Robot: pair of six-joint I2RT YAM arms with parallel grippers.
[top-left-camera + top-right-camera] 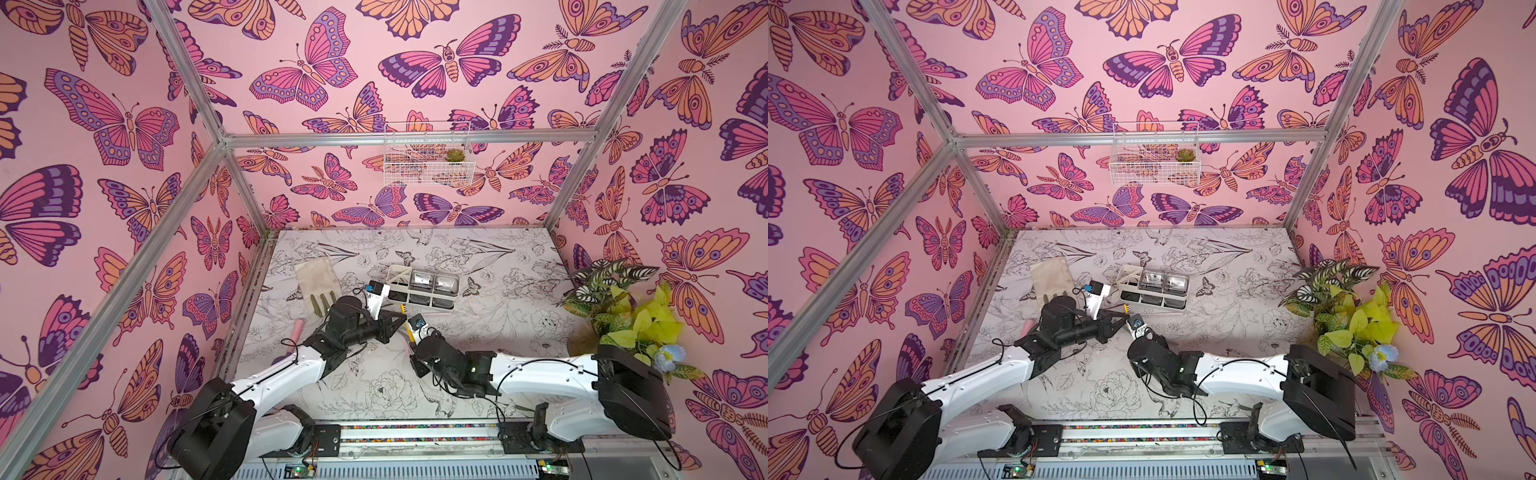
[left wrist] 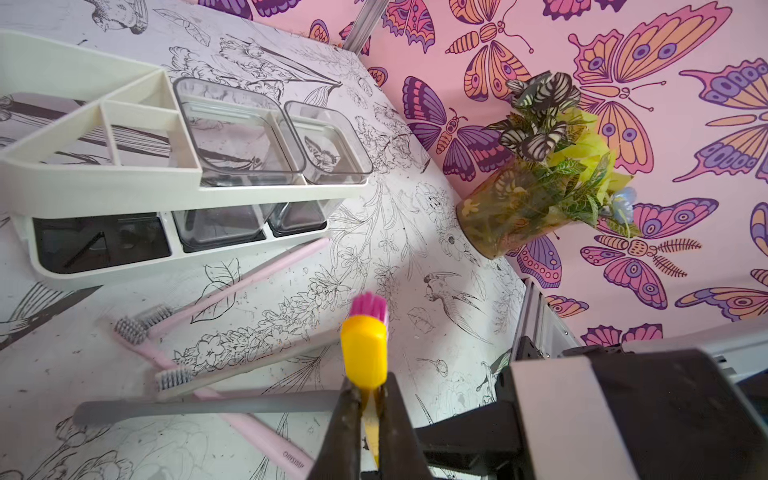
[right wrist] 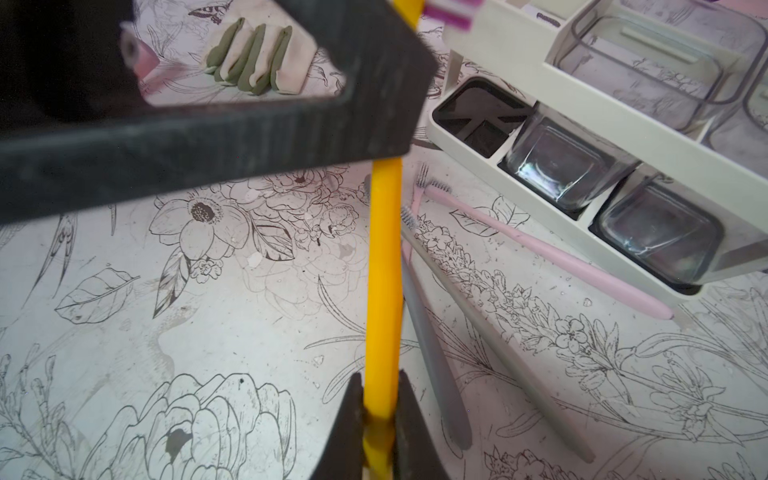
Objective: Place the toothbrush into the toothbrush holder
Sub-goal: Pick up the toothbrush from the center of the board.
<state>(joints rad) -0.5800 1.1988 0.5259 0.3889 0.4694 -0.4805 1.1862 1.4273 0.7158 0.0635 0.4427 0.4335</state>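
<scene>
Left wrist: gripper point(image 2: 369, 388) tight on toothbrush point(image 2: 364, 353)

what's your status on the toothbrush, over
Both shut on toothbrush: left gripper near head, right gripper on handle. Not yet in holder. Beside it lie spare toothbrushes.

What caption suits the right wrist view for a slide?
Right gripper, jaws shut on the yellow plastic toothbrush, beside the white rectangular plastic toothbrush holder.

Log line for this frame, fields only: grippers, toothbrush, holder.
left gripper: shut on yellow toothbrush | right gripper: shut on its handle | toothbrush holder: brush not in yet
</scene>
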